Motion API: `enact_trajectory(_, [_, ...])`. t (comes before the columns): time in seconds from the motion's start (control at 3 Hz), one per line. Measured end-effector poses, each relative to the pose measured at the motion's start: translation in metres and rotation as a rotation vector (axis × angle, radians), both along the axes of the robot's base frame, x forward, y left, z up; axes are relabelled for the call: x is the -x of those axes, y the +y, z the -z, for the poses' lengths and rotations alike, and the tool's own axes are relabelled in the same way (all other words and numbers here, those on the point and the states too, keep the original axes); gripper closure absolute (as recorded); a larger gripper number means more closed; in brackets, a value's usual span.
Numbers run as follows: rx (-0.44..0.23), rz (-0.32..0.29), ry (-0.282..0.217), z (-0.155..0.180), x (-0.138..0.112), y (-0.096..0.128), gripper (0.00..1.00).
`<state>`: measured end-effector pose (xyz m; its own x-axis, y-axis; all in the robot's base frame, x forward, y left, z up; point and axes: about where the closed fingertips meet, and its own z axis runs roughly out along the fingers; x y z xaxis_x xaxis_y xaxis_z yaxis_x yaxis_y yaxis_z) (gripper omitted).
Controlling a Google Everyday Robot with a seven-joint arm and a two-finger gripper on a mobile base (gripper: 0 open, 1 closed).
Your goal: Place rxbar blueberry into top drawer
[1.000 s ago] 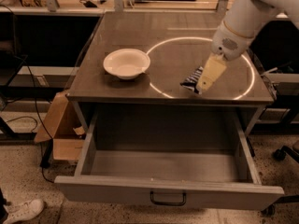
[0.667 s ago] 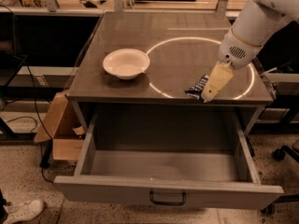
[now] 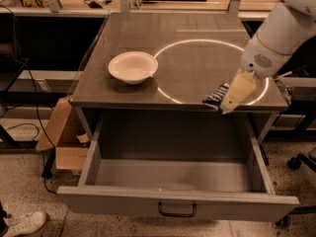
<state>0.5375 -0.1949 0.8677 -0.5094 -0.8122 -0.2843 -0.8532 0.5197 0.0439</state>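
Down on the speckled floor at the far left, a white shoe (image 3: 20, 223) is poking into sight, and beside the table leg a cardboard box (image 3: 63, 135) is leaning with its flaps open. The table (image 3: 197, 28) is taking up the middle of the room in front of me, its dark top catching a bright ring of light (image 3: 170, 90). A white bowl (image 3: 132, 67) is sitting upright on the left half of the tabletop, its right rim just touching that ring.

Below the tabletop, the top drawer (image 3: 177, 201) is standing pulled wide open towards me, the grey floor inside showing bare and the small dark handle (image 3: 177, 211) hanging in the middle of its front panel.

Further right, the rxbar blueberry (image 3: 216, 97) is being held at the front edge of the table, its dark wrapper with white lettering jutting out to the left of the gripper and lying over the tabletop rather than over the open drawer. The gripper (image 3: 228, 106) is pinching the bar between its pale fingers (image 3: 240, 88), angled down and to the left, with the tips reaching just past the table's front lip. The white arm (image 3: 281, 33) is sloping up from it towards the upper right corner. At the far right, low down, a chair caster (image 3: 295, 162) is resting on the floor.
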Motion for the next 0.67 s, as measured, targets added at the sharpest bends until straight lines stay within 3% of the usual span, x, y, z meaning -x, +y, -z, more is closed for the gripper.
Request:
enact_trajectory(0.33, [0.004, 0.027, -0.025, -0.007, 0.032, -0.012, 1.0])
enact_trajectory(0.67, [0.052, 0.096, 0.001, 0.023, 0.087, -0.018, 1.0])
